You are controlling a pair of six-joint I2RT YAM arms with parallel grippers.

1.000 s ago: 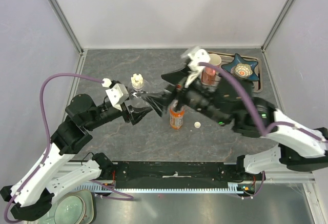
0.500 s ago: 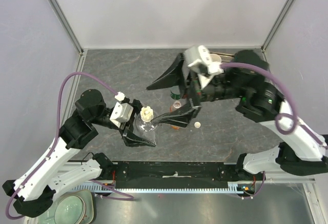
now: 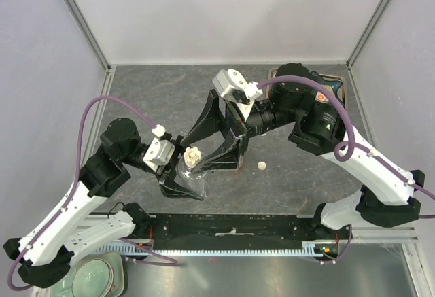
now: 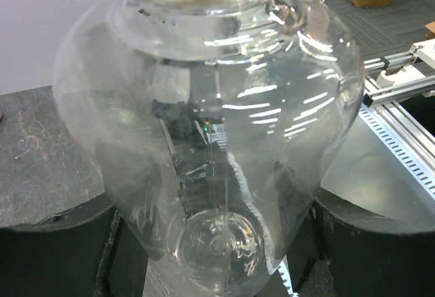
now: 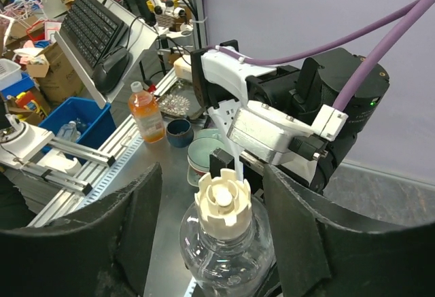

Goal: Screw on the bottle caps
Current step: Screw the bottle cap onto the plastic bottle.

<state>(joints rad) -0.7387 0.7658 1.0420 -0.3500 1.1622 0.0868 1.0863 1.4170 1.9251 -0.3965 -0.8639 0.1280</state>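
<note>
A clear bottle (image 4: 211,127) with a cream notched bottle cap (image 5: 223,205) on its neck is held up off the table, my left gripper (image 4: 217,256) shut on its lower body. In the top view the left gripper (image 3: 182,178) sits near the front edge, the cap (image 3: 192,154) just above it. My right gripper (image 5: 214,188) is open, one finger on each side of that cap with a gap showing on both sides; from above the cap shows between the right gripper's fingers. A loose white cap (image 3: 261,166) lies on the table. The orange bottle is hidden behind the right arm.
A blue star-shaped dish (image 3: 333,88) peeks out behind the right arm at the back right. The left wrist housing (image 5: 272,130) is close behind the cap. Bowls (image 5: 204,154) and an orange drink bottle (image 5: 146,113) stand on the metal bench beyond the near edge.
The left arm brought the clear bottle toward the near edge. My right gripper was already beside the clear bottle, moved toward the near edge with it, and its jaws have narrowed.
</note>
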